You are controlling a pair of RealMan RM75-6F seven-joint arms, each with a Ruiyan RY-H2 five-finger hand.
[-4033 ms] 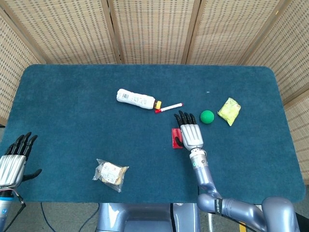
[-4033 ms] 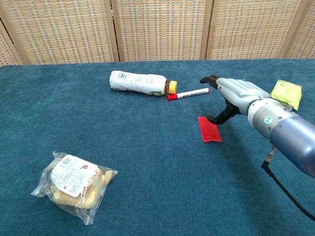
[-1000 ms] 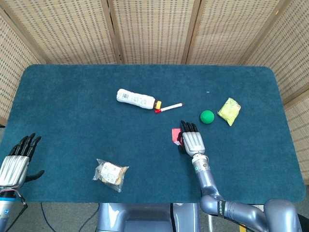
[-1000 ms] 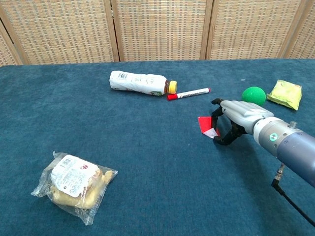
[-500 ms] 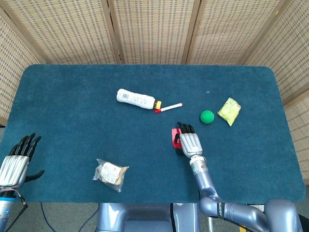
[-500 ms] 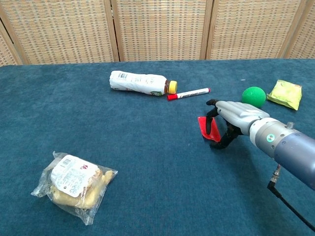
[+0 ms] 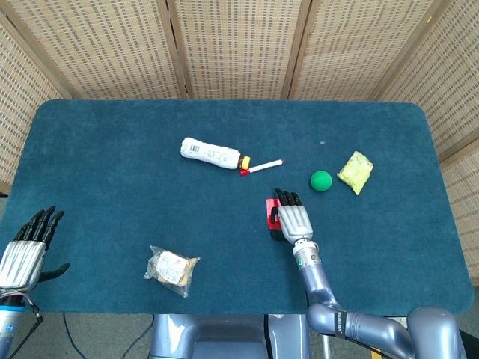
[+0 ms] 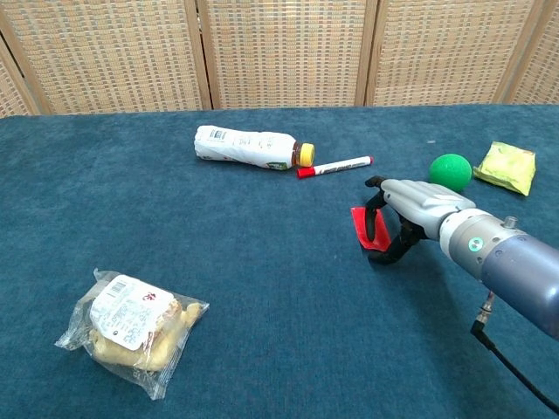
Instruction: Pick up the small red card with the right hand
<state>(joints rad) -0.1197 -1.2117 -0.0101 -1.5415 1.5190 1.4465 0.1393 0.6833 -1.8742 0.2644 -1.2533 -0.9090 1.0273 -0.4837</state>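
The small red card (image 7: pixel 270 212) (image 8: pixel 361 229) lies almost flat, its near edge lifted a little, on the blue table cloth, just right of centre. My right hand (image 7: pixel 293 221) (image 8: pixel 414 210) curls over it from the right, fingers on the card's upper side and thumb under its lower edge, pinching it. Whether the card's lower edge still touches the cloth I cannot tell. My left hand (image 7: pixel 26 250) hangs at the lower left, over the table's corner, with fingers spread and nothing in them.
A white bottle (image 7: pixel 213 154) (image 8: pixel 249 146) and a red-capped marker (image 7: pixel 262 166) (image 8: pixel 334 166) lie behind the card. A green ball (image 7: pixel 321 180) (image 8: pixel 450 169) and a yellow packet (image 7: pixel 355 171) (image 8: pixel 506 166) sit to the right. A clear snack bag (image 7: pixel 172 269) (image 8: pixel 131 330) lies front left.
Four seconds ago the card lay flat with the thumb at its edge. Since then the right hand closed on it, shifted slightly left and tipped it up a little.
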